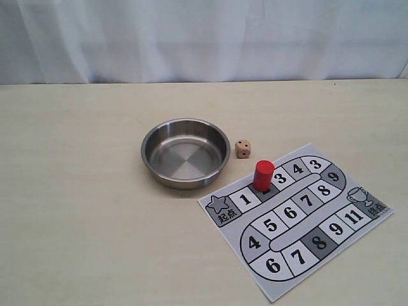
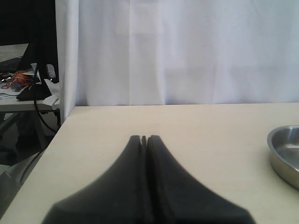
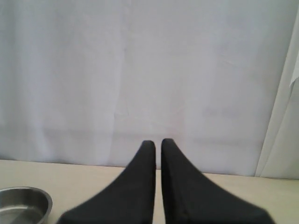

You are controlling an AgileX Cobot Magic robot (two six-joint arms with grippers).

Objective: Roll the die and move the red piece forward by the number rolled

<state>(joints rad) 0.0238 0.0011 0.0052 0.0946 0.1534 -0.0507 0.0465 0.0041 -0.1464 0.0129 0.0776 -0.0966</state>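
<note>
The die [image 1: 243, 148], a small tan cube with dark pips, rests on the table just right of the steel bowl [image 1: 185, 153]. The red piece [image 1: 263, 174] stands upright on the printed board [image 1: 299, 213], on the square after 1. Neither gripper shows in the exterior view. In the left wrist view, my left gripper [image 2: 144, 138] is shut with nothing in it, over bare table with the bowl's rim [image 2: 285, 154] off to one side. My right gripper [image 3: 158, 142] has its fingers nearly touching and holds nothing; the bowl [image 3: 23, 203] shows at that frame's edge.
The numbered paper board lies at the front right of the table and the bowl sits near the middle. A white curtain hangs behind the table. Past the table's left edge, a cluttered desk [image 2: 23, 84] is in view.
</note>
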